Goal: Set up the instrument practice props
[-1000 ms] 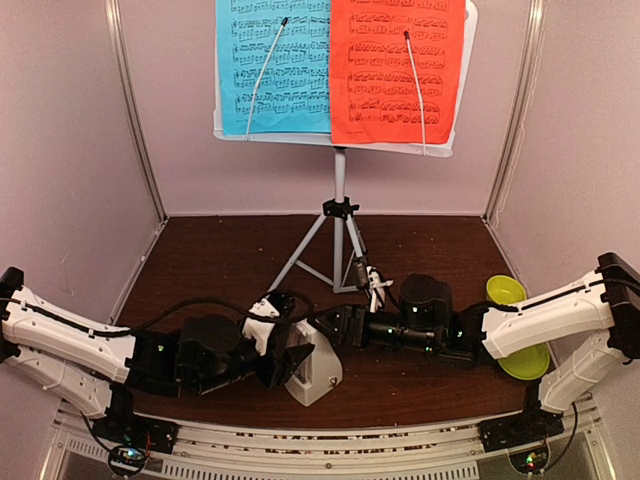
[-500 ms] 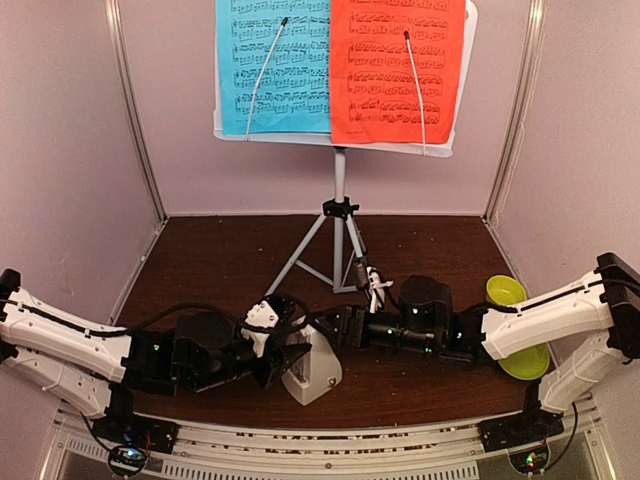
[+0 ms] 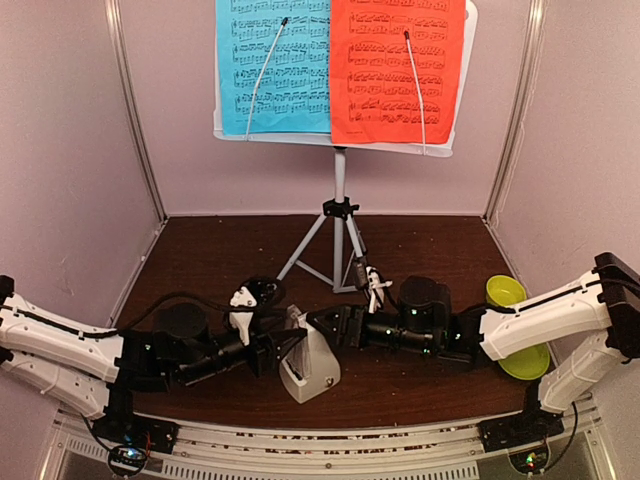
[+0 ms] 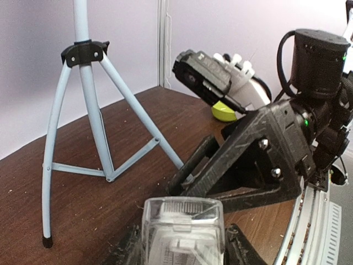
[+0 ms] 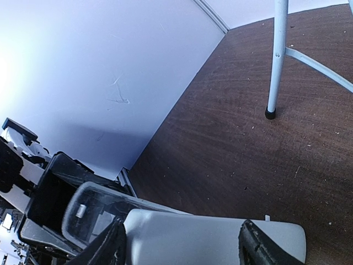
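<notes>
Blue sheet (image 3: 272, 70) and red sheet (image 3: 395, 70) rest on the stand desk (image 3: 440, 148), upper centre: we judge that part done. We find the metronome (image 3: 312, 368) on the tabletop (image 3: 220, 260), lower centre, with the jaws of left gripper (image 4: 182, 251) and right gripper (image 5: 182, 248) both pinching it. Its placement is not yet finished.

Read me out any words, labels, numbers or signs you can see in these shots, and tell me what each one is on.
No text here can be quoted.
blue sheet: printed music staves only; any title or words are too small to read.
red sheet: the same, notation only, nothing legible.
metronome: marks behind its clear front are blurred in the left wrist view; no label can be read.
</notes>
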